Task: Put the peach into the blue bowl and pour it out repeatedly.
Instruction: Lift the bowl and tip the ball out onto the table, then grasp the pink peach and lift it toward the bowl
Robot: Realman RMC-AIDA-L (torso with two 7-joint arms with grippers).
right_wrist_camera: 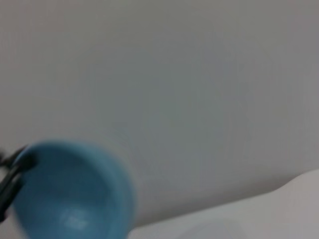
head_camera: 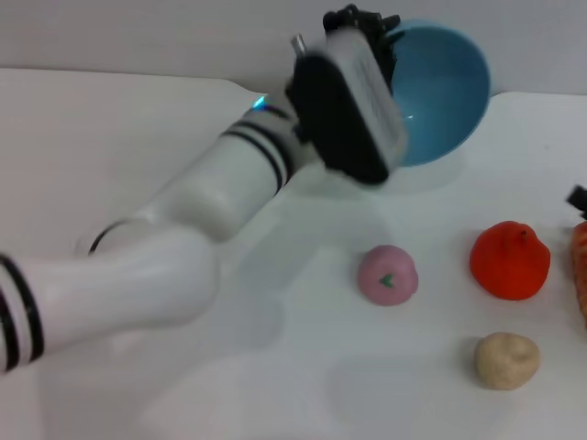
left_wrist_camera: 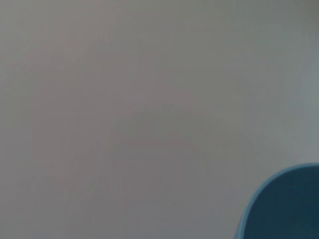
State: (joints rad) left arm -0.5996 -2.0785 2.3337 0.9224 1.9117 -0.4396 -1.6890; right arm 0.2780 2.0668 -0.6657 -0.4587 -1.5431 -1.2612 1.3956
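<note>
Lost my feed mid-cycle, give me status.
Left tool holds the blue bowl by its rim, tipped and raised. Peach out, lying on the table. Right tool not visible. Nothing blocking the peach.

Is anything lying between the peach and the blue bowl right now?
Nothing visible does. The peach sits on the table; the blue bowl is tipped on its side, held up by the left gripper, with bare tabletop between them.
</note>
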